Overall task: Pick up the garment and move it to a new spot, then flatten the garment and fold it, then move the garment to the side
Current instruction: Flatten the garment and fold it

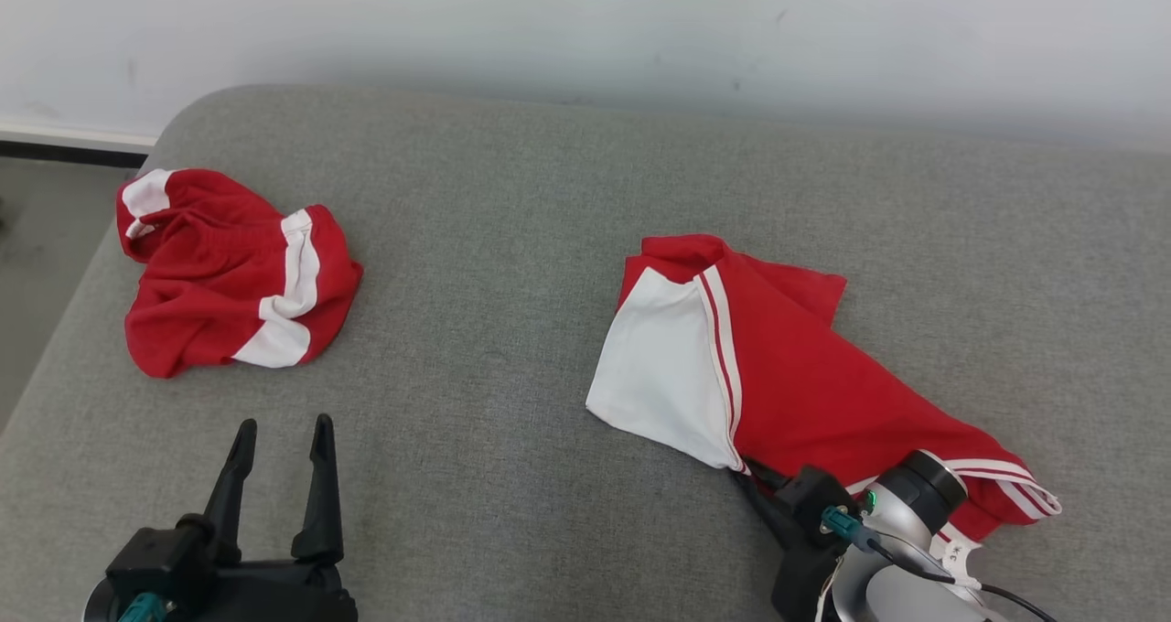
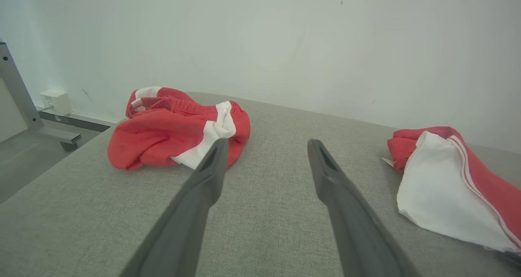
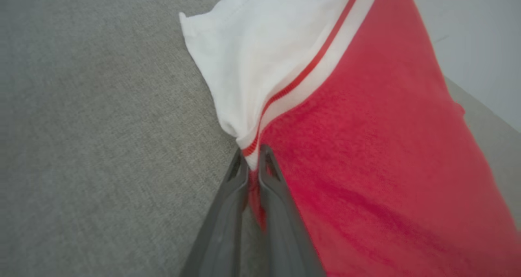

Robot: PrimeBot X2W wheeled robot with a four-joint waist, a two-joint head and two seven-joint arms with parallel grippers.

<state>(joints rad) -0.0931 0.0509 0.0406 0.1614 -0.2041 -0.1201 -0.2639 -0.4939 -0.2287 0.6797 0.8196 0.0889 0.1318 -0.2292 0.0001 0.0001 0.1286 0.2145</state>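
Left tool (image 1: 282, 425) stands wide and empty at 7 o'clock in the head view. At 5 o'clock the right tool (image 1: 743, 474) meets the near edge of the red-and-white garment (image 1: 805, 366) on the grey cushion (image 1: 512, 329). In the left wrist view the garment (image 2: 439, 187) is at 3 o'clock and the red shorts (image 2: 171, 134) at 10. In the right wrist view the fingers (image 3: 230, 199) clamp the garment's striped seam.
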